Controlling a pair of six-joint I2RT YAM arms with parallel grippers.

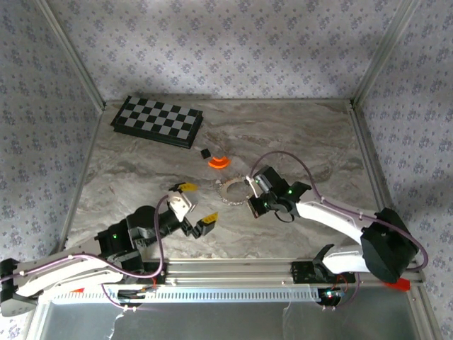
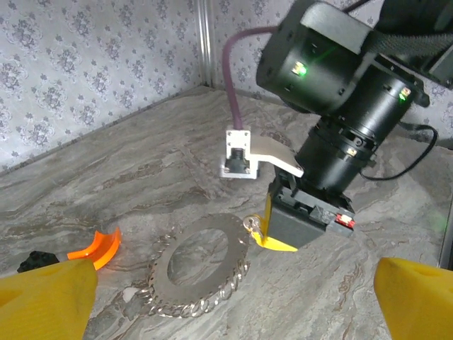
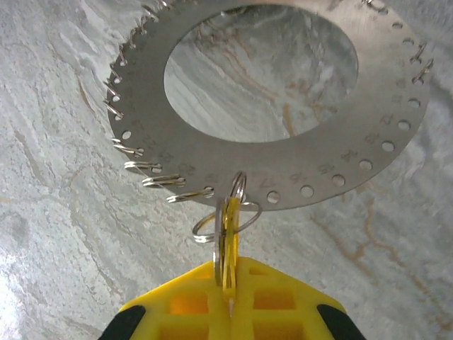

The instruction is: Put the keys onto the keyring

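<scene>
Against the near rim of the silvery metal ring fringed with thin wire pieces, the right tool is clamping shut on the tiny yellow-orange key piece. Its yellow fingers are pressing together with the piece standing edge-on between them, among a few small wire loops. One loop seems to be passing through a rim hole, though I cannot tell whether the key itself is hanging from it. The ring is tilted, its near rim lifted off the marbled tabletop. The left tool is gaping fully open nearby, holding nothing. By my judgement, threading is finished, with lowering and release remaining.
</scene>
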